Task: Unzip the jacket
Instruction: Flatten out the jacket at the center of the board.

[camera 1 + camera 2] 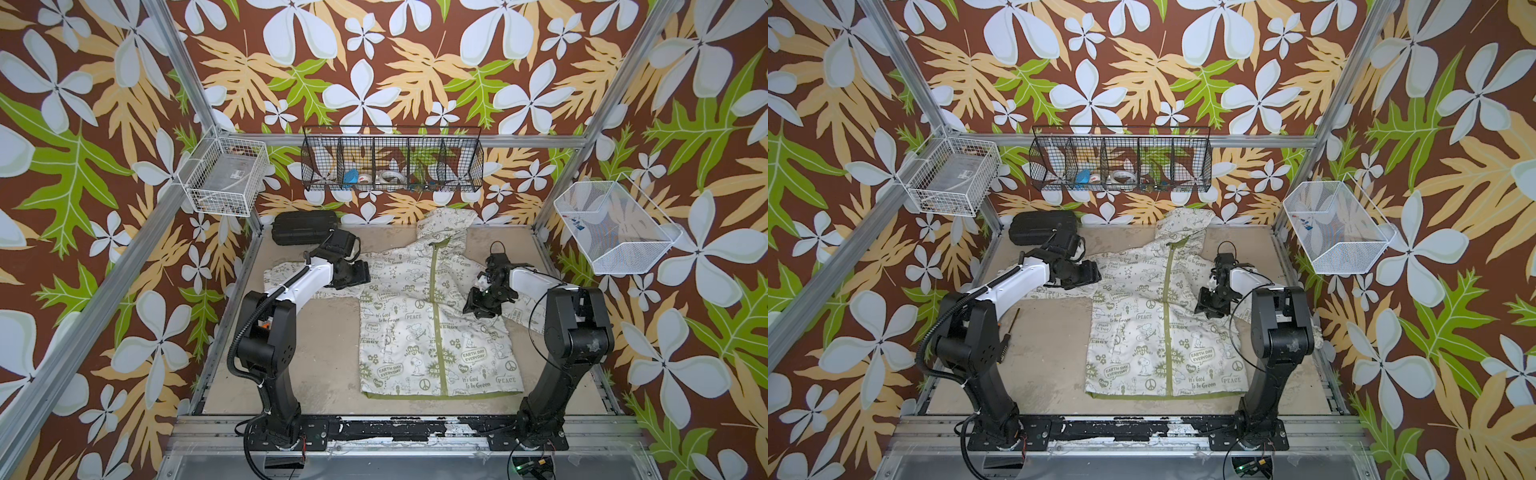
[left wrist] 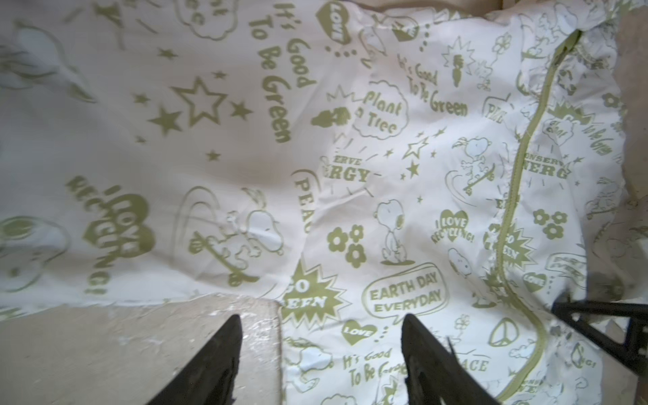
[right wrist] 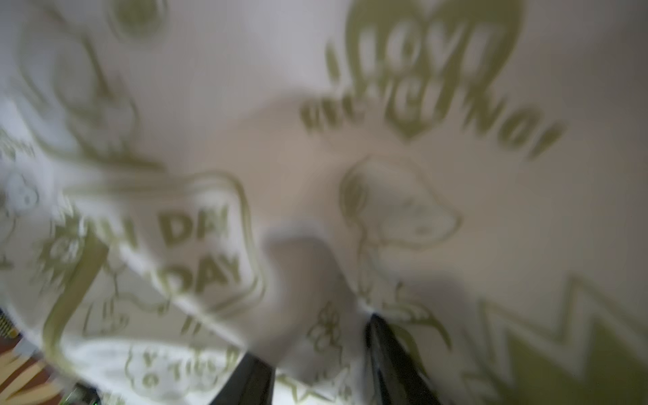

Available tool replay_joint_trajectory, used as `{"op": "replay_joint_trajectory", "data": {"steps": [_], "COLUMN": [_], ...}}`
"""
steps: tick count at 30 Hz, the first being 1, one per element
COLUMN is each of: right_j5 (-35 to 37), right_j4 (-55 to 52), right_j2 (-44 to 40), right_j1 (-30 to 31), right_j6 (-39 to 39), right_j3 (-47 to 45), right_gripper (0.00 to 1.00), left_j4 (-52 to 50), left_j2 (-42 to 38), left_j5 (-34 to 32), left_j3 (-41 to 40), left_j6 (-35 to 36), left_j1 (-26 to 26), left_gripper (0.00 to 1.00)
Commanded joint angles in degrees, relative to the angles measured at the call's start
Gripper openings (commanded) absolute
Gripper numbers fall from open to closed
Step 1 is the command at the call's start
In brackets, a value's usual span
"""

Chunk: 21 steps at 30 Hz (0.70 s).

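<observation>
Floral wallpaper in brown, green and white closed in a beige tabletop (image 1: pixel 316 332). The jacket (image 1: pixel 419 332) lay flat on it, front up and hood toward the back wall. Its green zipper (image 1: pixel 434 291) looked closed from hem to collar.

The left gripper (image 2: pixel 321 317) hung low over the garment's sleeve side, fingers spread wide with nothing between them. One finger stood over bare table and the other over the printed front, and the zipper ran well off to the side of that second finger. That pose suggested readiness to pin the cloth so the front would not slide, not a reach for the slider.

The right gripper (image 3: pixel 312 340) sat at the opposite front panel, where a ridge of fabric rose between its fingers. Blur hid whether they pinched it, so its hold could not be told; probably it was there to tension the cloth.

Neither pair of fingers was near the collar, where the pull should sit; the pull itself was too small to make out.

A black case (image 1: pixel 305 226) lay beyond the left fingers by the back wall, clear of the zipper line. A black wire basket (image 1: pixel 390 129) and two white baskets (image 1: pixel 224 178) (image 1: pixel 615 226) hung on the walls above, out of the way. The bunched folds beside the right fingers seemed the likeliest hindrance.
</observation>
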Motion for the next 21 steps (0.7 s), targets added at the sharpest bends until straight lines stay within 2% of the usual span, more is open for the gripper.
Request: {"op": "replay_joint_trajectory", "data": {"steps": [1,5,8,10,13,17,21], "right_j5": [-1.1,-3.6,-3.8,-2.0,0.7,2.6,-1.2], "right_j4": [1.6,2.3,-1.2,-4.8,-6.7,-1.7,2.0], "right_j2": [-2.7,-10.5,-19.1,-24.8,-29.5,-24.1,-7.6], "right_j1": [0.2,0.1,0.1,-0.4,-2.1,-3.0,-3.1], "right_j6": [0.9,2.9,3.9,4.1,5.0,7.6,8.2], "right_j3": [-8.2,-19.8,-24.2,-23.4,-16.5,-4.1,11.8], "right_gripper": [0.44,0.54,0.61,0.64,0.67,0.70,0.68], "left_j4": [1.7,0.9,0.1,-0.5,-1.2,-1.9,3.4], "left_j2": [2.7,8.9,14.6,18.8,25.3,32.8,35.8], "left_j5": [2.0,2.4,1.3,0.8,-0.1,-2.1,0.0], "left_j3": [4.2,13.9,22.3,28.3,37.6,48.6,50.0], "left_j6": [-2.9,-3.1,-1.0,1.0,5.6,13.3,10.8], "left_j1": [-1.0,-2.3,-4.0,-5.4,-7.6,-10.7,-10.9], "left_gripper": [0.69,0.66,0.67,0.69,0.72,0.77,0.77]}}
